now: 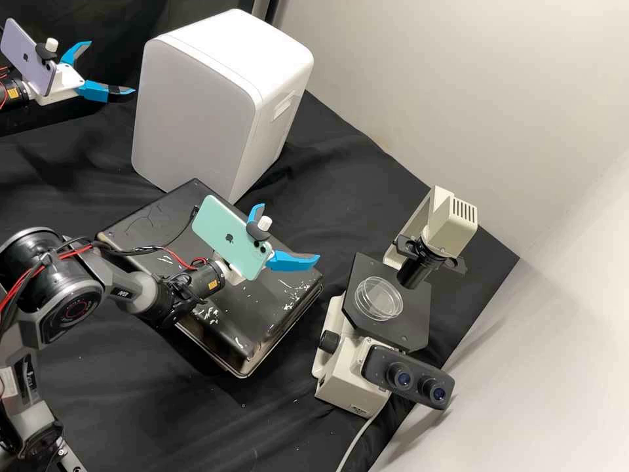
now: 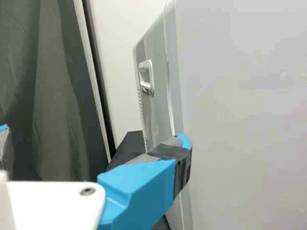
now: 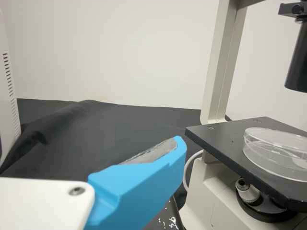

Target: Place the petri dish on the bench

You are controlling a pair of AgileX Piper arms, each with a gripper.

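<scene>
The clear petri dish lies on the black stage of the beige microscope, under its black lens tube. My right gripper hovers open and empty to the left of the microscope, over a dark tray, a short gap from the dish. In the right wrist view one blue finger points toward the petri dish on the stage. My left gripper is open and empty at the far back left, beside the white box; one of its fingers sits close to the box's side.
A tall white box stands at the back of the bench. A dark tray flecked with white lies below the right gripper. The microscope's eyepieces jut toward the front. Black cloth covers the bench, and a wall runs along the right.
</scene>
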